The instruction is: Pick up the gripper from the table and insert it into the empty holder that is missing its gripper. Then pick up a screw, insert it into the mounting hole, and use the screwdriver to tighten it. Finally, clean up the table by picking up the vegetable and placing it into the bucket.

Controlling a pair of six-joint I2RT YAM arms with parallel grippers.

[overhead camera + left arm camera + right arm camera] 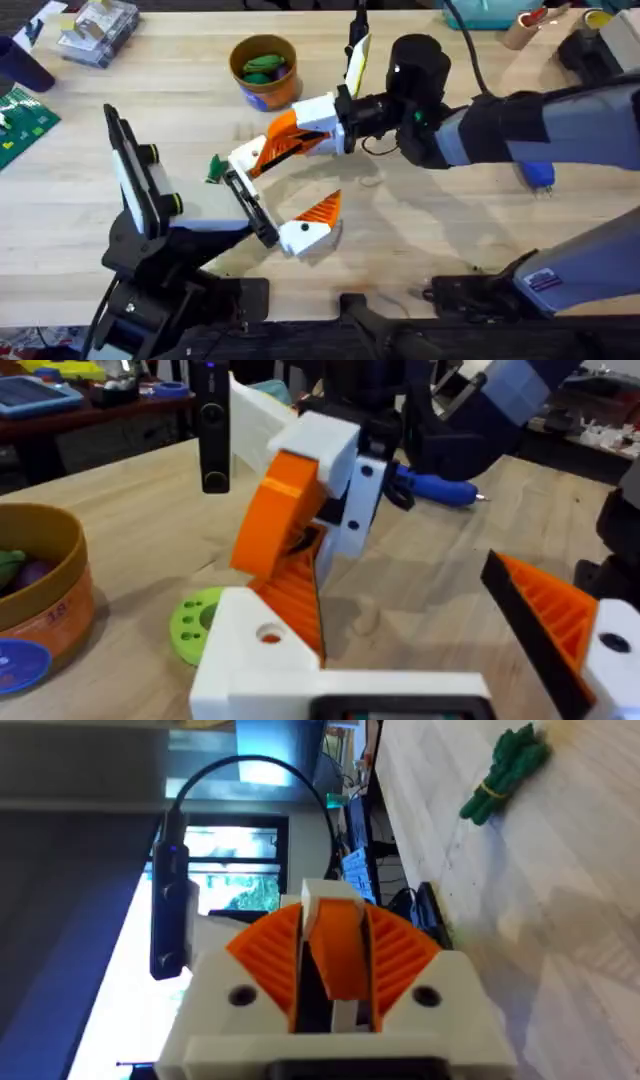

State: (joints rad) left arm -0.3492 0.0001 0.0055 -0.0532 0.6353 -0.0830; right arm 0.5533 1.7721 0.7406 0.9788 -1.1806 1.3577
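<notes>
Overhead: right gripper (278, 140), orange-and-white fingers closed narrow on the gripper (245, 156), clamping its orange ribbed finger near the table's (450, 230) middle. Left wrist view: the same clamp, an orange pad (280, 510) pressed against the ribbed finger, with the gripper's white mount block (255, 645) below it showing an open round hole on top. The block sits at one end of the holder (252, 208), a black bar lying slantwise on the black left arm's tip; whether it is fully seated cannot be told. Far end of the bar: a second white mount with orange finger (318, 218), well apart from the first, so the left gripper (295, 185) stands wide with nothing between its fingers. Right wrist view: two orange pads (400, 955) drawn close about a narrow orange piece. Vegetable (213, 169), a green bundle, lying on the wood just beside the holder's upper end and apart from both grippers, also seen in the right wrist view (505, 770). Bucket (243, 58), orange-tan with a blue mark, upright beyond the right gripper, green items inside. Screwdriver (537, 176), blue, lying on the table at the right, beside the grey sleeve, well apart from the holder; left wrist view shows it (435, 488) behind the right arm.
</notes>
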